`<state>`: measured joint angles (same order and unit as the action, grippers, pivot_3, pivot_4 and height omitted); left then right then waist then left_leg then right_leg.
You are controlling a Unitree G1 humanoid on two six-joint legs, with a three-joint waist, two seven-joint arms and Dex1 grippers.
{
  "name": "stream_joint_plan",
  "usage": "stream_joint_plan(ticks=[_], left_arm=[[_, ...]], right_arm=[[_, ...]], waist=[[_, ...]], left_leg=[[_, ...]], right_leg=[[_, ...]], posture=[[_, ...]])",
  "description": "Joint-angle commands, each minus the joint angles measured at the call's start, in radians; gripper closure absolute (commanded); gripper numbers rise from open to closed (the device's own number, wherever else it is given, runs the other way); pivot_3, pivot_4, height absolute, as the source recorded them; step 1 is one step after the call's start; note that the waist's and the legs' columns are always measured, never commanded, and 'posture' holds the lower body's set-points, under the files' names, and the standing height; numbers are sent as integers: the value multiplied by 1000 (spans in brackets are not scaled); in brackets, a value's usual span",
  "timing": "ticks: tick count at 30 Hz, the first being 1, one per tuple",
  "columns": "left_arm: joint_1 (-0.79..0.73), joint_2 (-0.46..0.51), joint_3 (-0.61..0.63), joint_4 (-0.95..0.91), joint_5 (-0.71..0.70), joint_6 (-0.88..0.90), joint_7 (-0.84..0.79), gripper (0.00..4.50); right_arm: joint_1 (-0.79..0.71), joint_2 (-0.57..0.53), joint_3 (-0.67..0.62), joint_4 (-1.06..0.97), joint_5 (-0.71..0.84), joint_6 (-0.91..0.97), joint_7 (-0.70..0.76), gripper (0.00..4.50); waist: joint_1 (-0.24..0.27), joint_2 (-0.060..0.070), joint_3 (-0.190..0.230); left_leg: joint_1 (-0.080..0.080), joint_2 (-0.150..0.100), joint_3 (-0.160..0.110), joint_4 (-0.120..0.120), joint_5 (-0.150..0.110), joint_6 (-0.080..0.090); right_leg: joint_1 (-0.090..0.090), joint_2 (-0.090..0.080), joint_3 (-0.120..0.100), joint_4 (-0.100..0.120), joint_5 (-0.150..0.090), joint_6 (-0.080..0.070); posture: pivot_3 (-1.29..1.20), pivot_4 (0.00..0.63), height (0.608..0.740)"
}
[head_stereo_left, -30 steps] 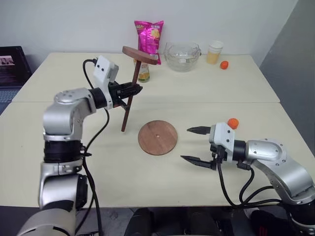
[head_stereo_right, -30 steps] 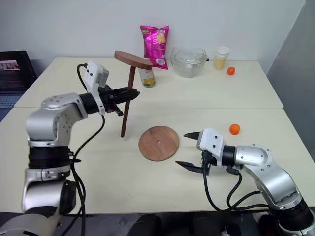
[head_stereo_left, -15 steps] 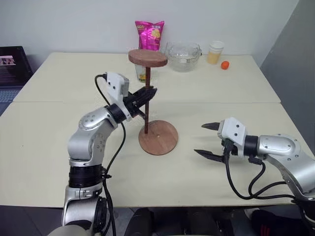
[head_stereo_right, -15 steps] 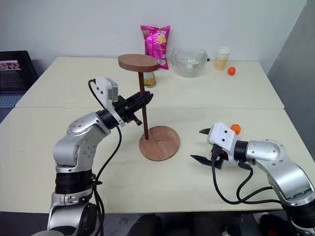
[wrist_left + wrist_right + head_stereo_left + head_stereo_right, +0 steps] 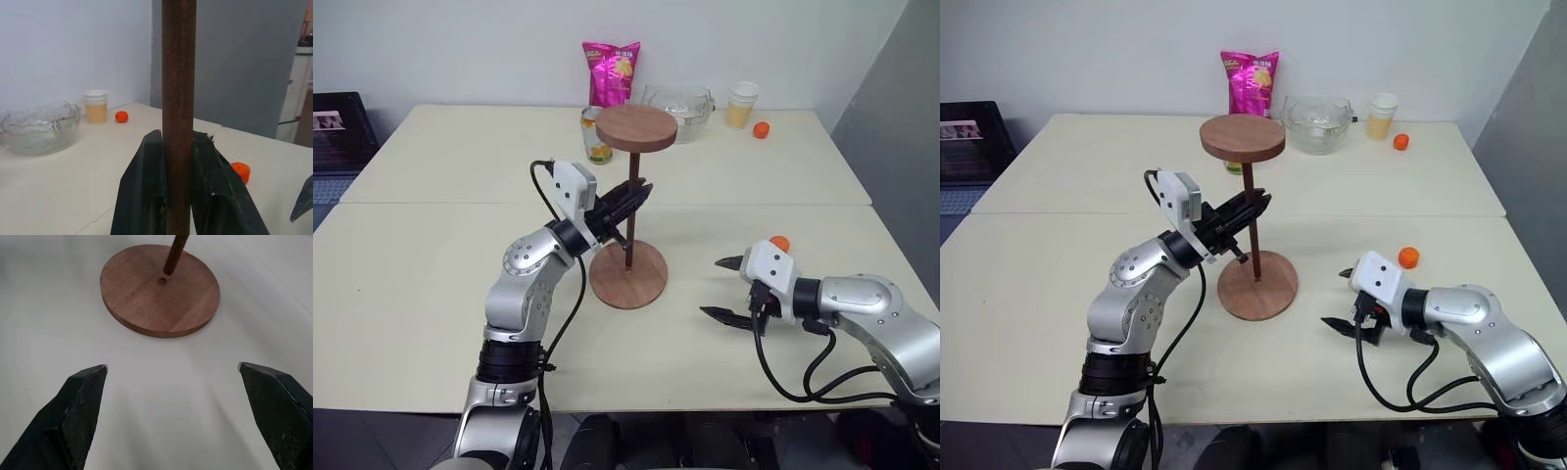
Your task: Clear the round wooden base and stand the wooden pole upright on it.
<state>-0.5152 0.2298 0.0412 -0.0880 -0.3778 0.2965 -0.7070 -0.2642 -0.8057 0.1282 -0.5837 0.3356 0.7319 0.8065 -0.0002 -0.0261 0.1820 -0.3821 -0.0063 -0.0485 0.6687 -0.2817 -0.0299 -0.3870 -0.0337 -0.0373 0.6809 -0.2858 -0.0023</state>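
Note:
The round wooden base (image 5: 628,276) lies flat on the table's middle, with nothing else on it. The wooden pole (image 5: 631,211) stands nearly upright over it, its fixed disc (image 5: 636,127) on top. Its lower end (image 5: 169,265) sits by the base's centre hole (image 5: 163,280); I cannot tell whether it is seated. My left gripper (image 5: 631,201) is shut on the pole's middle, and the left wrist view shows both fingers (image 5: 146,196) pressed against the rod (image 5: 179,73). My right gripper (image 5: 720,288) stands open to the right of the base, holding nothing, low over the table.
A small orange fruit (image 5: 779,243) lies just behind my right wrist. At the table's back stand a pink snack bag (image 5: 610,69), a can (image 5: 595,137), a glass bowl (image 5: 677,103), a stack of paper cups and another orange fruit (image 5: 761,128).
My left gripper has carried the pole rightward and turned it from a slant to nearly upright, bringing its lower end over the base's centre. The right gripper stays open, shifting and turning a little.

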Motion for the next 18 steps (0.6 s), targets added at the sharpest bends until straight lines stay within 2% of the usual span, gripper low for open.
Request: stream_joint_plan(ticks=[1, 18], left_arm=[[13, -4, 0, 2, -7, -36, 9, 4236], [55, -3, -20, 27, -23, -64, -3, 4236]], right_arm=[[-22, -2, -9, -33, 9, 7, -2, 0], [-37, -8, 7, -40, 18, 17, 28, 0]], waist=[[0, 0, 0], [1, 0, 0]], left_leg=[[0, 0, 0, 0, 0, 0], [1, 0, 0, 0, 0, 0]], right_leg=[[0, 0, 0, 0, 0, 0], [1, 0, 0, 0, 0, 0]], posture=[[0, 150, 740], [0, 150, 740]])
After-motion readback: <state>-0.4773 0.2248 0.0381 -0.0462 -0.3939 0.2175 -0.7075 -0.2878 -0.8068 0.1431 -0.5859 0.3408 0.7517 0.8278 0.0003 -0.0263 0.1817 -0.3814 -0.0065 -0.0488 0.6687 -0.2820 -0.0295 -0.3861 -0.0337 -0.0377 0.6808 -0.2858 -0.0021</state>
